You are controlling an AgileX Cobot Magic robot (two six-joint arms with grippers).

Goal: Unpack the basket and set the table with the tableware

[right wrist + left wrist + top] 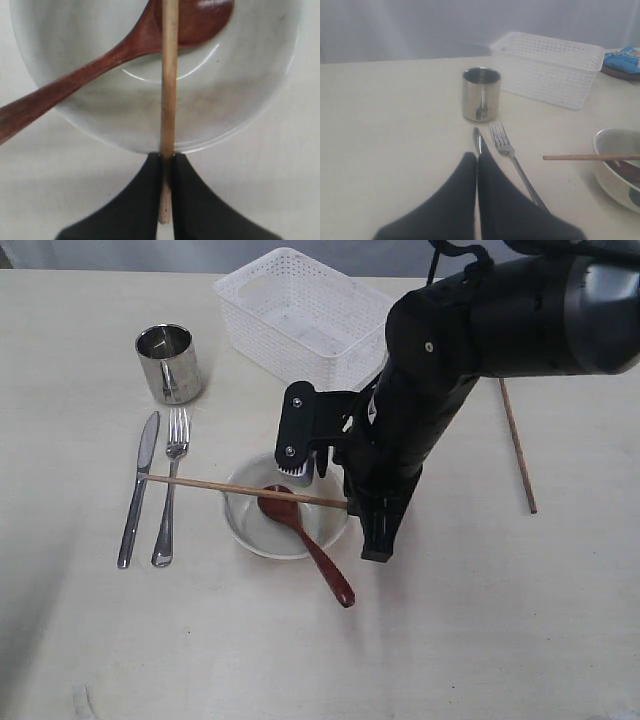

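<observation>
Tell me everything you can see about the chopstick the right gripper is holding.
The chopstick is a thin, straight stick of light brown wood, pinched at one end by the shut right gripper. It spans the bowl roughly level, crossing above the spoon, its free end out over the fork. Contact with them is unclear.

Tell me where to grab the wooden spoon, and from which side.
Probably best: take the spoon by the handle stretch outside the bowl, from above, claw closing across the handle. That part slants off the rim in the open; the scoop end lies inside the bowl, under the held chopstick.
</observation>
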